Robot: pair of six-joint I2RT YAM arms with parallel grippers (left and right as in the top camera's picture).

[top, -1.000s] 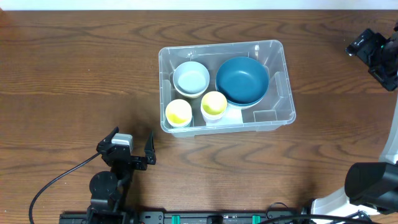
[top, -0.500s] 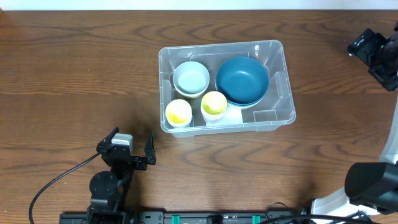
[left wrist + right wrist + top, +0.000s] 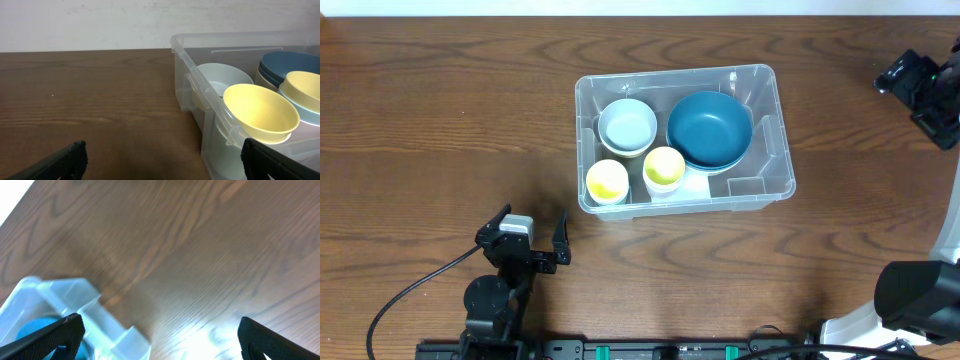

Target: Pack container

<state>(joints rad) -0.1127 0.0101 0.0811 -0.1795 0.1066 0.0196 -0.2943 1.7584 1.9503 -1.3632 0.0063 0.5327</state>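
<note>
Container (image 3: pixel 680 72), a clear plastic bin, sits on the wooden table (image 3: pixel 440 120) a little right of the middle, close to the left gripper and well apart from the right arm. Nearest the front edge, the left gripper (image 3: pixel 534 213) has its jaws spread wide with nothing between them, and it faces the container's front left corner. A black cable (image 3: pixel 410 295) trails off behind it. At the far right edge the right gripper (image 3: pixel 159 320) is also wide open and empty, and its wrist view shows bare wood between the fingers and one corner of the container at lower left. Inside the container, two yellow cups (image 3: pixel 607 180) (image 3: pixel 664 166) stand side by side along the front wall. A pale blue bowl (image 3: pixel 627 125) lies behind them on the left, and a dark blue bowl (image 3: pixel 710 128) fills the right part.
</note>
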